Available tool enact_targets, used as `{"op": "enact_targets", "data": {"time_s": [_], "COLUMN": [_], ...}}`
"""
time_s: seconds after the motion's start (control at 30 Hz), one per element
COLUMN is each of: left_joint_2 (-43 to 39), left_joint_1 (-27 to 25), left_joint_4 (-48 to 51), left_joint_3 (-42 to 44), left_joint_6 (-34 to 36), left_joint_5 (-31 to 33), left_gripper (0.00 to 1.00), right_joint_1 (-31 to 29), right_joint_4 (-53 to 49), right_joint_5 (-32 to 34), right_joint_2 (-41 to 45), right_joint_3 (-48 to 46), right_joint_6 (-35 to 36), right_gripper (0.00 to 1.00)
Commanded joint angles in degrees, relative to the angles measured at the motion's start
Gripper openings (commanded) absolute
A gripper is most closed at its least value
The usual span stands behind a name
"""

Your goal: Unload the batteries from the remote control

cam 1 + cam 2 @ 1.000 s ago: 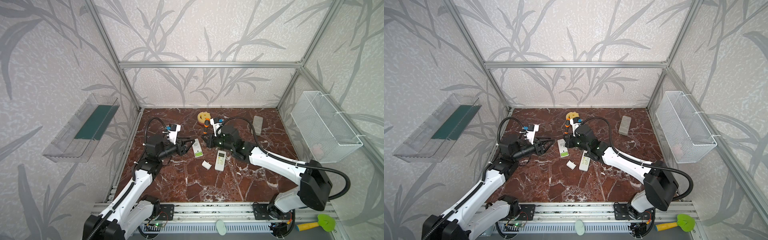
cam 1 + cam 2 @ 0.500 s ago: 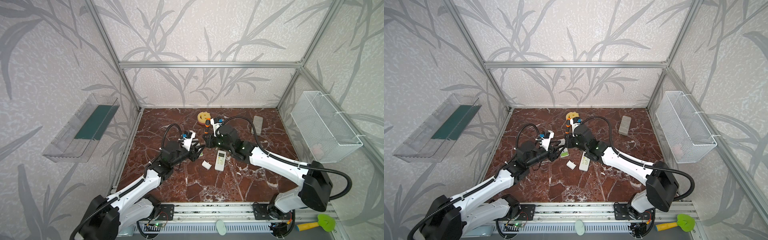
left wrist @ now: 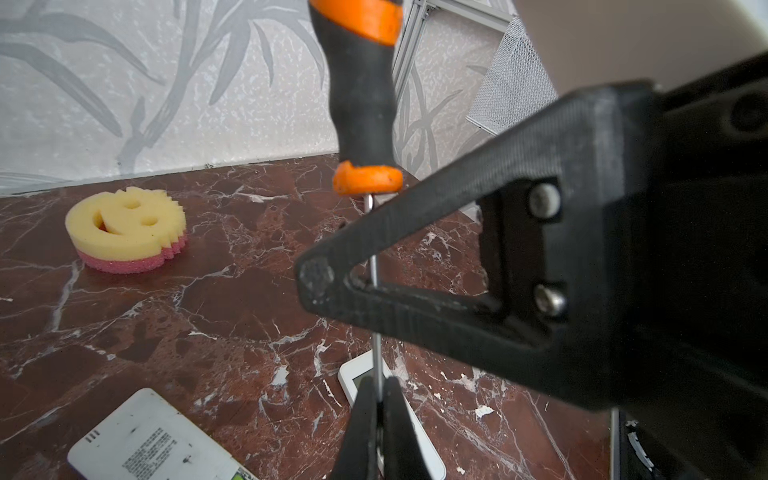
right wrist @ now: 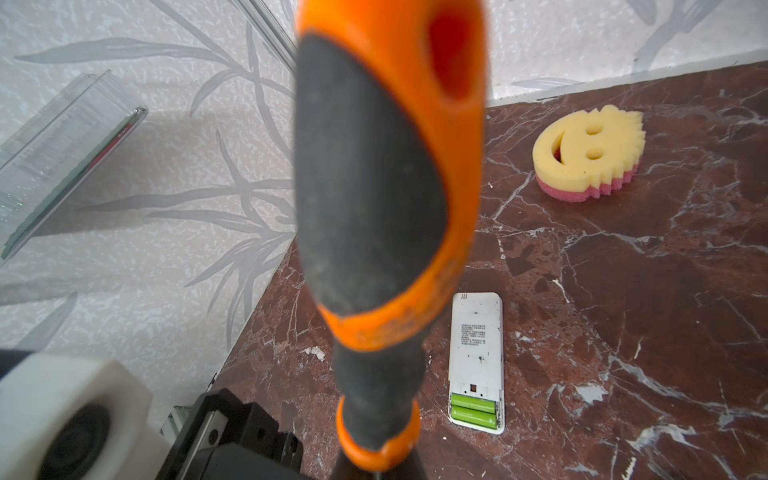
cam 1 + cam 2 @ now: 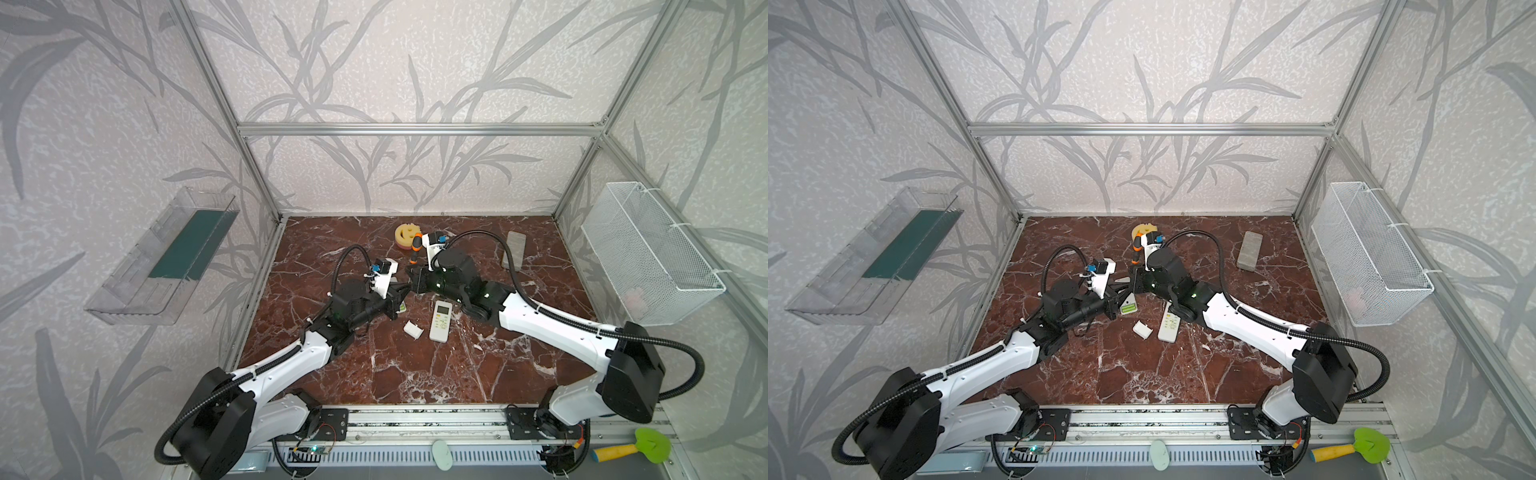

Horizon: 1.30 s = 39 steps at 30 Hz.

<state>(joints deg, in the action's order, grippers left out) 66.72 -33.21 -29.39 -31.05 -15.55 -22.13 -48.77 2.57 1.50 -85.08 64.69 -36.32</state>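
Left wrist view: left gripper (image 3: 377, 388) is pressed together on the thin metal shaft of the screwdriver (image 3: 365, 104), low on the shaft. The handle stands up, roughly upright. Just beside it near the middle of the counter (image 5: 415, 374) lies a white remote (image 4: 477, 345), face down, back compartment open. Two lime-green batteries (image 4: 473, 409) sit side by side inside it. Toward the front edge lies a loose white cover (image 5: 413, 329), then a second remote (image 5: 440, 321), face up. Right gripper (image 5: 410, 281) pinches the same screwdriver higher on the shaft, just under the orange collar. Sponge (image 5: 405, 237) sits near the back edge. A grey block (image 5: 514, 255) lies toward the back right corner.
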Motion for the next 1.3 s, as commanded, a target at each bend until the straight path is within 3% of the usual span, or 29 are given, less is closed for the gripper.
{"op": "enact_targets", "data": {"time_s": [0.0, 0.13, 0.17, 0.27, 0.43, 0.6, 0.87, 1.03, 1.1, 1.17, 1.27], "left_joint_2": [0.2, -2.68, -3.88, -7.33, -10.02, -9.82, -7.4, -6.89, -6.7, -6.43, -6.06], "left_joint_1": [0.37, 0.68, 0.77, 1.37, 2.7, 3.33, 3.64, 3.59, 3.65, 3.69, 3.92], "left_joint_4": [-1.42, 2.93, 4.73, 10.34, 14.99, 11.1, 0.97, -0.82, 0.03, 1.53, 5.21], "left_joint_3": [-2.0, -2.65, -2.9, -4.26, -8.23, -9.38, -8.33, -8.06, -8.24, -8.34, -8.87], "left_joint_6": [0.06, 1.81, 2.47, 4.23, 3.54, -3.35, -12.07, -13.53, -13.31, -12.82, -11.12], "left_joint_5": [-0.05, -2.99, -4.26, -7.62, -13.73, -18.21, -23.37, -25.38, -26.06, -26.29, -26.54], "left_gripper": [0.0, 0.0, 0.0, 0.0, 0.0, 0.0, 0.0, 0.0, 0.0, 0.0, 0.0], "right_joint_1": [-0.79, -0.05, 0.8, 5.22, 9.43, 10.31, 12.99, 13.94, 14.52, 15.26, 15.9], "right_joint_4": [-0.15, 1.62, 1.9, 4.74, 5.63, 8.22, 23.11, 23.31, 23.34, 23.92, 23.8], "right_joint_5": [-0.26, -1.64, -3.03, -11.15, -25.95, -31.62, -33.24, -34.2, -33.78, -33.36, -32.43], "right_joint_2": [0.68, 2.68, 3.69, 7.63, 13.14, 16.98, 15.47, 13.55, 13.53, 13.92, 14.78], "right_joint_3": [1.48, 0.41, -0.07, -2.02, -1.74, -2.99, -8.25, -6.97, -7.07, -7.5, -8.08], "right_joint_6": [0.98, 4.24, 5.11, 5.82, 12.4, 15.3, 4.11, 2.67, 2.25, 1.48, 1.08], "right_gripper": [0.01, 0.5, 0.57, 0.68, 0.74, 0.82, 0.79, 0.75, 0.66, 0.44, 0.22]}}
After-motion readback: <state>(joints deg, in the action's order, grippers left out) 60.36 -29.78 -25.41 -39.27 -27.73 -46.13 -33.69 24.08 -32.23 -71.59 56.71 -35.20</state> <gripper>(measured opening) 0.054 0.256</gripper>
